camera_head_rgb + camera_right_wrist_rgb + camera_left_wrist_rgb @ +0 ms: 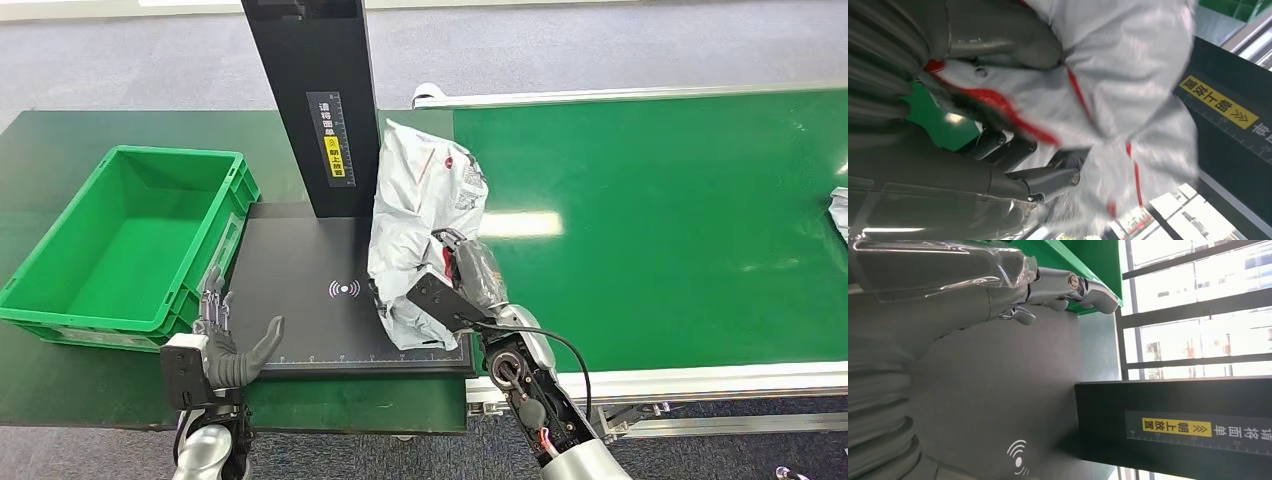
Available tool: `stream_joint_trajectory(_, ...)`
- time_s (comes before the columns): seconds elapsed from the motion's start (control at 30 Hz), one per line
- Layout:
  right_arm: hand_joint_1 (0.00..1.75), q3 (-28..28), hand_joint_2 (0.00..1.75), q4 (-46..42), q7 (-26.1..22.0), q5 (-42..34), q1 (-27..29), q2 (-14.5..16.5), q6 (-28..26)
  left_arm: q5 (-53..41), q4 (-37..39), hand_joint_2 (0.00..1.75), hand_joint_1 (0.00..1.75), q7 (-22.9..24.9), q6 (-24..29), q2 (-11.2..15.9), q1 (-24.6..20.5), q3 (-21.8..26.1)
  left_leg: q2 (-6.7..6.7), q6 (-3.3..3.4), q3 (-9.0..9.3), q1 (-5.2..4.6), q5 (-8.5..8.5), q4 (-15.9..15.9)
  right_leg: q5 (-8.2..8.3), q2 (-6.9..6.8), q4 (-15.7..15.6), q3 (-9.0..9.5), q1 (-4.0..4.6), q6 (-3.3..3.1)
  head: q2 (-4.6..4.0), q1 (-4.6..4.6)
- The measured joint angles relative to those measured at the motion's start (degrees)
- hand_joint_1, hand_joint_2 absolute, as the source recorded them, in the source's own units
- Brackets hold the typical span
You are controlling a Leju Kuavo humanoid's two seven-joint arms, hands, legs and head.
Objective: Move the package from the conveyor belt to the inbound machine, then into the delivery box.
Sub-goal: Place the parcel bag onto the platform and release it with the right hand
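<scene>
A crumpled white plastic package with red print stands on the right side of the black inbound machine platform, against its black upright post. My right hand grips the package's lower right part; in the right wrist view its thumb and dark fingers wrap the white film. My left hand hovers over the platform's front left corner with its fingers spread and nothing in it. The green delivery box stands empty to the left of the platform.
The green conveyor belt runs to the right, and another white package lies at its far right edge. A dark green table carries the box and the platform. Windows appear beyond the post in the left wrist view.
</scene>
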Motion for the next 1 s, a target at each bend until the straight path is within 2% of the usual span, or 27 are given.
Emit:
stream_joint_trajectory(0.23, 0.0, 2.1, 1.75, -4.3, 4.4, -3.5, 1.3, -1.4, 5.1, -1.2, -0.8, 1.75, 0.0, 0.9, -1.1, -0.5, 0.8, 0.1, 0.01, -0.01, 0.0, 0.0, -0.01, 0.0, 0.0, 0.0, 0.0, -0.02, 0.0, 0.0, 0.01, 0.01)
stream_joint_trajectory(0.4, 0.0, 3.3, 1.75, -4.2, 5.0, -4.2, 2.3, -2.3, 8.8, -2.6, -1.4, 1.75, 0.0, 1.2, -1.7, -0.8, 0.8, -1.1, 0.0, -0.01, 0.0, 0.0, -0.01, 0.0, 0.0, 0.0, 0.0, -0.01, 0.0, 0.0, 0.01, 0.01)
stream_joint_trajectory(0.87, 0.0, 2.6, 1.75, -2.7, 2.8, -8.4, 3.9, -4.2, 10.4, -5.1, -3.8, 1.75, 0.0, 2.1, -5.6, -0.6, 0.7, -7.4, 0.01, -0.01, 0.0, 0.0, -0.02, 0.0, 0.0, 0.0, 0.0, -0.02, 0.0, 0.0, 0.01, 0.01)
stream_joint_trajectory(1.0, 0.0, 1.4, 1.75, -5.1, 2.1, -9.4, 4.8, -4.8, 8.9, -9.9, -5.5, 1.75, 0.0, 3.2, -7.5, 0.1, 0.7, -10.4, 0.0, 0.0, 0.0, 0.0, -0.01, 0.0, 0.0, -0.02, 0.0, -0.03, -0.01, 0.0, 0.0, 0.01)
